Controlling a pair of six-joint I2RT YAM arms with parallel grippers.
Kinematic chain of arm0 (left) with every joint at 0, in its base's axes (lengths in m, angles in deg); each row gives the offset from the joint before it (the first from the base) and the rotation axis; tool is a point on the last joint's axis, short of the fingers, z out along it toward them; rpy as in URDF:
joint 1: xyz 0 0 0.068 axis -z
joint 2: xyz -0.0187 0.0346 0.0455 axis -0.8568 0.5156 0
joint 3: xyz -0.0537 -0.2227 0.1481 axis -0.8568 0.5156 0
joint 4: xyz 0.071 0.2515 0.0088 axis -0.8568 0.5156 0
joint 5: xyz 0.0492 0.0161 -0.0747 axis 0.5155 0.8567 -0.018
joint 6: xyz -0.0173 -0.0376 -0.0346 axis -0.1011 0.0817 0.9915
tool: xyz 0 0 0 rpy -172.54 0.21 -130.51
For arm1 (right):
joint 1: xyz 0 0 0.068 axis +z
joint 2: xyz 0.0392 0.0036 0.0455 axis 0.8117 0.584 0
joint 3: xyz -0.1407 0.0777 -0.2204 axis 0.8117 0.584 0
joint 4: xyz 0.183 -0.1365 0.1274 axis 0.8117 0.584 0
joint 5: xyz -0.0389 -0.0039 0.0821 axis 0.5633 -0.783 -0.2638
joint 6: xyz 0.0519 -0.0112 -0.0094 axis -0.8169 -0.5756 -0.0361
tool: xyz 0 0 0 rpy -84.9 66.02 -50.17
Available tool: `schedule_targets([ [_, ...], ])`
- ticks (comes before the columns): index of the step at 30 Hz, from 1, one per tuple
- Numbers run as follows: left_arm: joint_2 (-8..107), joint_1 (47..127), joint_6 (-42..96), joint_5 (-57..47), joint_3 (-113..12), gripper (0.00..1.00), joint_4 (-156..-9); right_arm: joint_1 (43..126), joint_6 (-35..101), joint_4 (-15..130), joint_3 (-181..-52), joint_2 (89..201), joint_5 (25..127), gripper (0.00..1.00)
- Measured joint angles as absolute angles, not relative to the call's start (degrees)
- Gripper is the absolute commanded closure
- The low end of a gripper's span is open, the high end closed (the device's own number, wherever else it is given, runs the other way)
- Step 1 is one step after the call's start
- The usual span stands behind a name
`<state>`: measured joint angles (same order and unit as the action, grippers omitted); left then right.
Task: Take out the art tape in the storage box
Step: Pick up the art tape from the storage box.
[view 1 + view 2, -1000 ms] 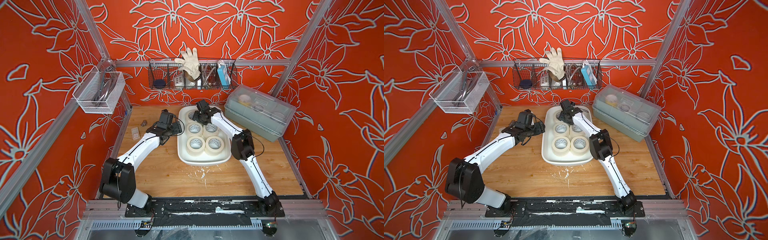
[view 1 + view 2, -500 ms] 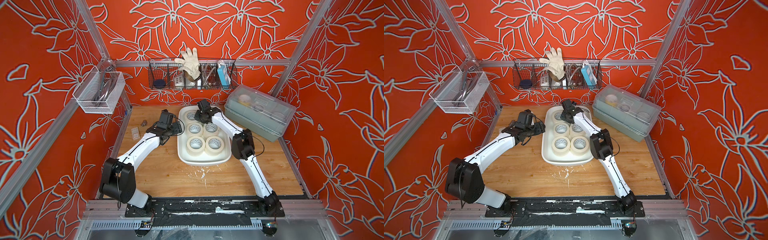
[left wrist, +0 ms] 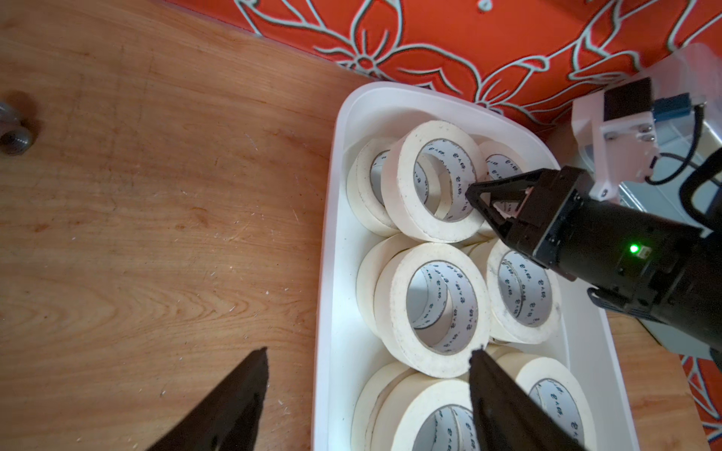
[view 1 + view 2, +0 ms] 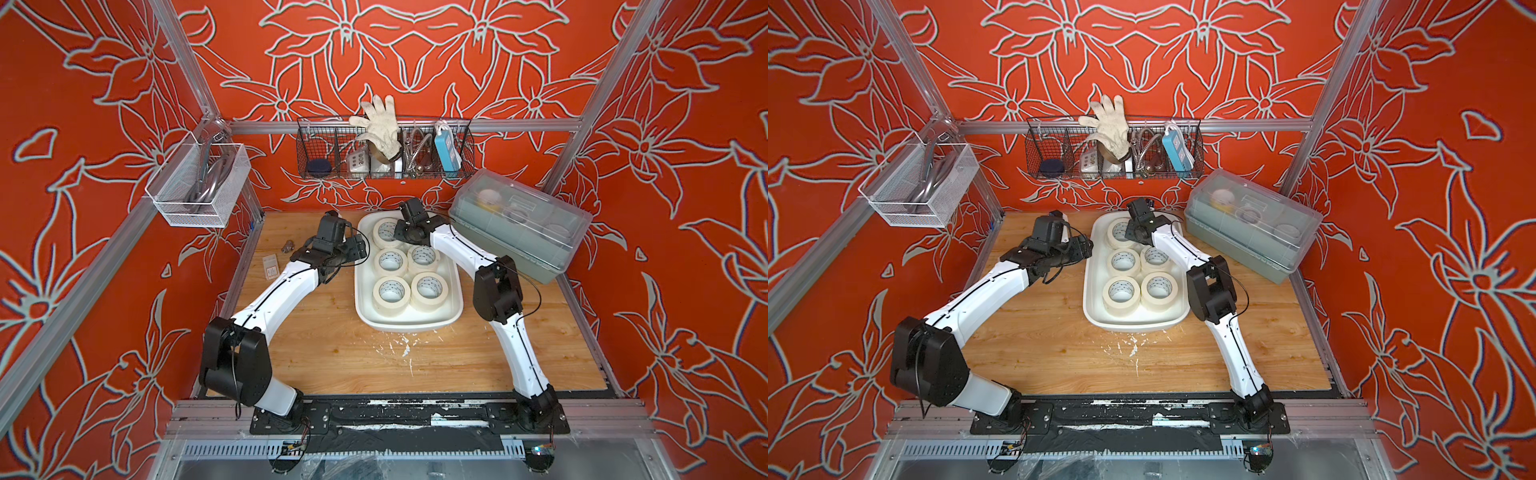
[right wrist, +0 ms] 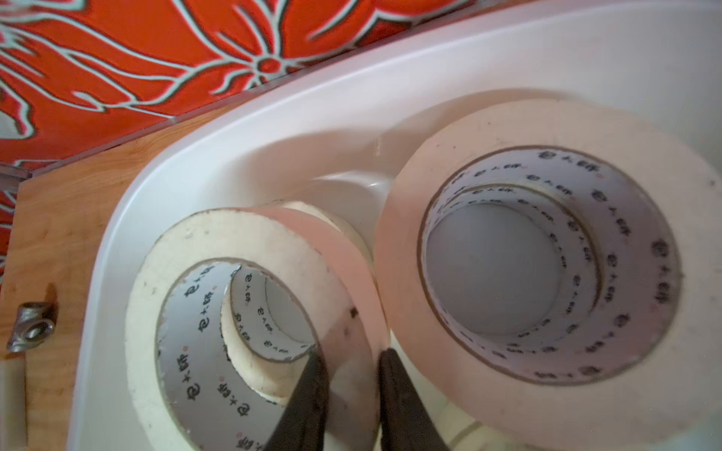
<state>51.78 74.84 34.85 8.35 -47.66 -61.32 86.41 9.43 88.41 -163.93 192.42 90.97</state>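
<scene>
Left wall: white mesh basket hung above the counter. Near the counter's left edge, toward the back, a small card lies flat. A metal fitting sits just behind it, apart.

Left hand: released, jaws wide, nothing between them. It hangs at the left long side of the storage box. In the left wrist view one finger shows over bare counter, the other over the box's inside by a roll. Whether it touches the tape, cannot tell.

Storage box: white, lidless, at the counter's middle and reaching toward the back edge, long sides running front to back. All the art tape is inside it. The cream rolls lie flat in two columns, two high where a side shows. Five stacks show in both top views. A sixth, at the box's back right, shows only in the wrist views, in the left one behind the right hand.

Right hand: clenched on the top roll of the stack in the box's back left corner. One finger is inside the core, one on the outer face, the wall pinched between. This roll sits askew, off-centre on the roll beneath. Whether it is lifted clear, cannot tell.

Back wall: wire basket, with a glove sticking up.

Counter's back right corner: grey-green box, clear domed lid on, set at an angle.
</scene>
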Motion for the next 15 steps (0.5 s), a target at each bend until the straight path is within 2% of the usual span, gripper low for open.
schedule_targets([
  [15, 51.8, 80.3, 28.6, 7.1, -49.8, 0.21, -60.5, 87.3, 24.4, 87.1, -147.9, 174.8, 92.5, 0.95],
])
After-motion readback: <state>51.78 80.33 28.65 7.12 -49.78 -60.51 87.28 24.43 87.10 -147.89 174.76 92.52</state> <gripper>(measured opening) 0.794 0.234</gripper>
